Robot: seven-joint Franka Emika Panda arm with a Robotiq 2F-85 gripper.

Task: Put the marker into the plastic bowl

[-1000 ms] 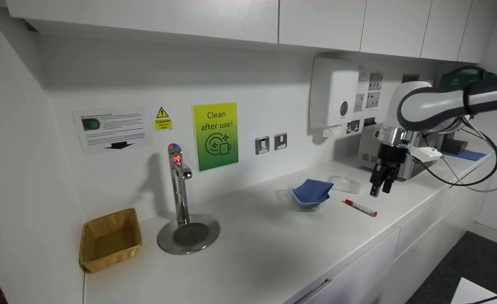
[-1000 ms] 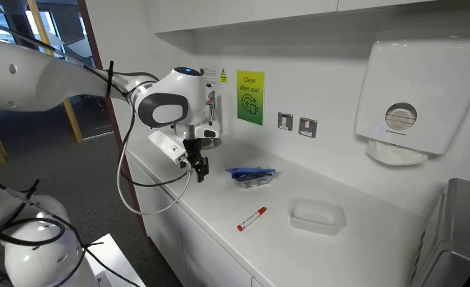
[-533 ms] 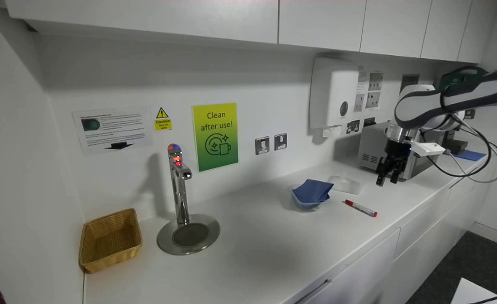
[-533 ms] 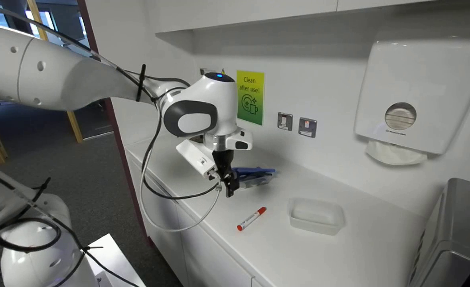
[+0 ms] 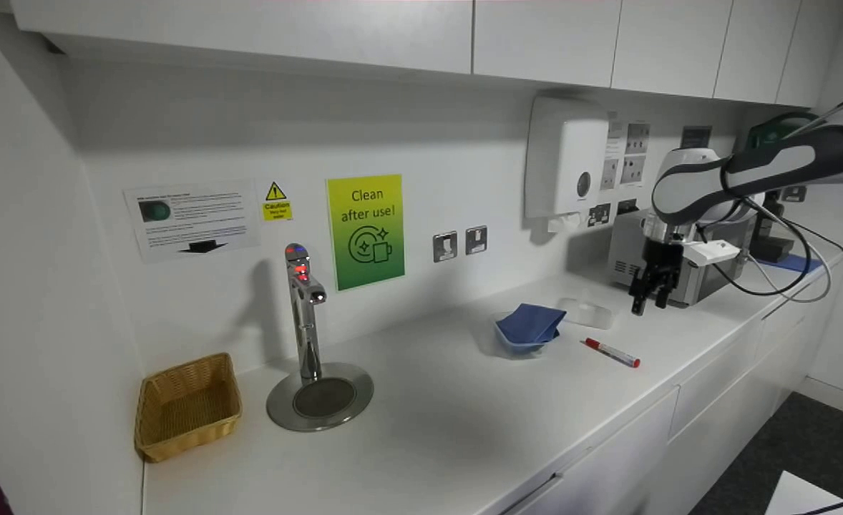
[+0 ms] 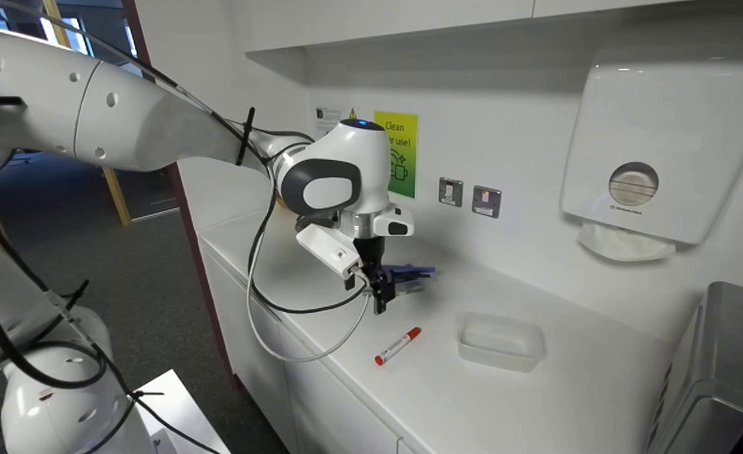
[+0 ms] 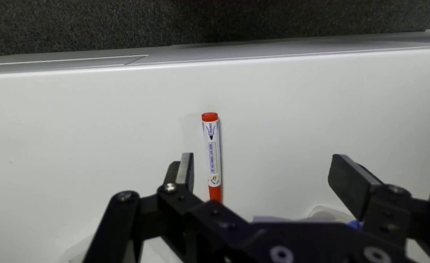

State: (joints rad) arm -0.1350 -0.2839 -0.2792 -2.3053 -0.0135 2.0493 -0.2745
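The marker, white-bodied with red ends, lies on the counter in both exterior views. In the wrist view the marker stands between the two fingers, nearer the picture's left finger; its lower end is partly hidden. My gripper is open and empty above the counter, apart from the marker; its spread fingers show in the wrist view. The plastic bowl looks clear with folded blue cloth in it; it is partly behind the gripper in an exterior view. Its edge shows in the wrist view.
A clear empty tub sits near the bowl; its edge shows in the wrist view. A woven basket and a tap stand farther along. A paper towel dispenser hangs on the wall. A microwave stands behind the gripper.
My gripper has moved along the counter, away from the tap side and nearer the marker. It stays open. The marker, bowl and tub have not moved.
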